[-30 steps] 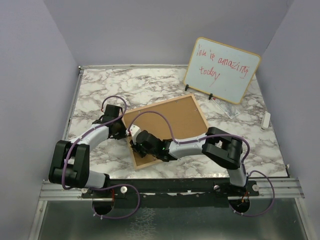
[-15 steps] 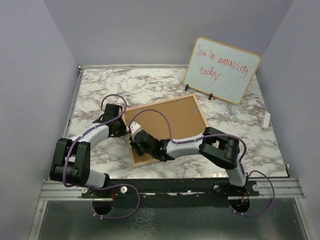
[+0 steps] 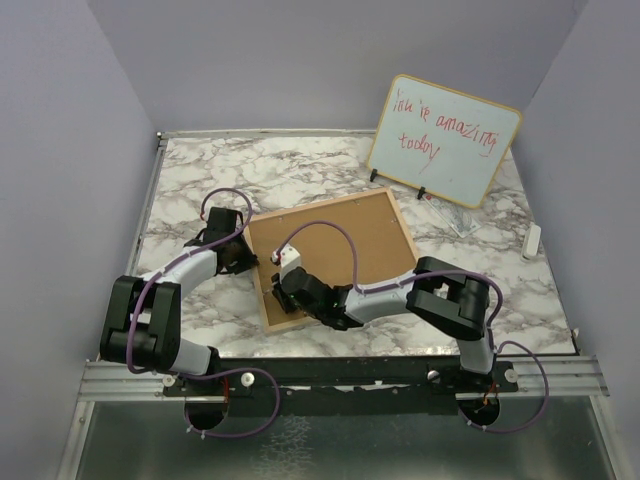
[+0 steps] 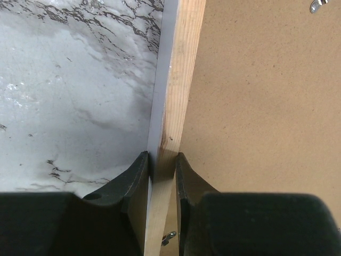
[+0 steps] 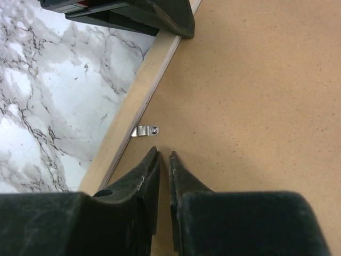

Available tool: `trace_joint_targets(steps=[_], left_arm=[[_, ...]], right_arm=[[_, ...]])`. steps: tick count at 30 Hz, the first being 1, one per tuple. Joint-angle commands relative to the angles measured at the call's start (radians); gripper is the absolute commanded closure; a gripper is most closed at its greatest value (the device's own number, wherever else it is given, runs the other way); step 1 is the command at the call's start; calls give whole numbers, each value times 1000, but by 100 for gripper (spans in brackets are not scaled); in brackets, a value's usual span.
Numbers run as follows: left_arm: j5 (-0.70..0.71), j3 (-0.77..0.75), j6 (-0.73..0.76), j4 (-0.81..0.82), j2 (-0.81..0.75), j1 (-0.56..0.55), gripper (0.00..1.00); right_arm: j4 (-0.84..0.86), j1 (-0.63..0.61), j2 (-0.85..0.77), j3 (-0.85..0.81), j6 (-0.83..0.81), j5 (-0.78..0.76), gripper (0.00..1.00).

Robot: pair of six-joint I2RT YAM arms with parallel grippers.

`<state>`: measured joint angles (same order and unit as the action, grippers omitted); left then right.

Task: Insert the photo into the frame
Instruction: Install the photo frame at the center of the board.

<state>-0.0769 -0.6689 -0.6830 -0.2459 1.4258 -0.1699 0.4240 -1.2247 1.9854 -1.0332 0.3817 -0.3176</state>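
The frame [image 3: 318, 206] lies face down on the marble table, its light wood rail around the brown backing board [image 3: 345, 240]. My left gripper [image 3: 243, 258] is shut on the frame's left rail; in the left wrist view the fingertips [image 4: 162, 156] pinch the rail [image 4: 184, 69] beside the board [image 4: 266, 106]. My right gripper [image 3: 282, 295] is over the board's near left part. In the right wrist view its jaws [image 5: 164, 154] stand almost closed and empty, just below a metal tab [image 5: 144, 130] by the rail [image 5: 128, 125]. The photo is hidden.
A wood-rimmed whiteboard [image 3: 443, 140] with red writing stands at the back right. A clear plastic item [image 3: 455, 220] lies in front of it, and a white marker [image 3: 532, 241] lies by the right wall. The left gripper's fingers [image 5: 160, 16] show at the top of the right wrist view.
My right gripper has shifted slightly to the right over the backing board. The left gripper keeps its hold on the rail, and the frame has barely moved.
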Motion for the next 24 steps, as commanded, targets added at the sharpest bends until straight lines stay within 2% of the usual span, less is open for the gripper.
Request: trace_joint_targets(steps=[1,7,12,17,24], left_arm=[[-12,55,-15,-62,32,7,99],[-16,55,-12,-62,36,12,99],[-26,59,-12,-51,43,12,99],[-38,71,-16,-40,34,12,99],[-43,95,-23,-34,18,12,100]], right_arm=[[-83,-6,4,43,11,-36,82],[-90,-11,53,6,-60,85,79],[-106,-24,91,-29,-84,94,78],[-148,-34,132,-75,-82,42,78],[-197,-35,157,-105,-43,-64,89]])
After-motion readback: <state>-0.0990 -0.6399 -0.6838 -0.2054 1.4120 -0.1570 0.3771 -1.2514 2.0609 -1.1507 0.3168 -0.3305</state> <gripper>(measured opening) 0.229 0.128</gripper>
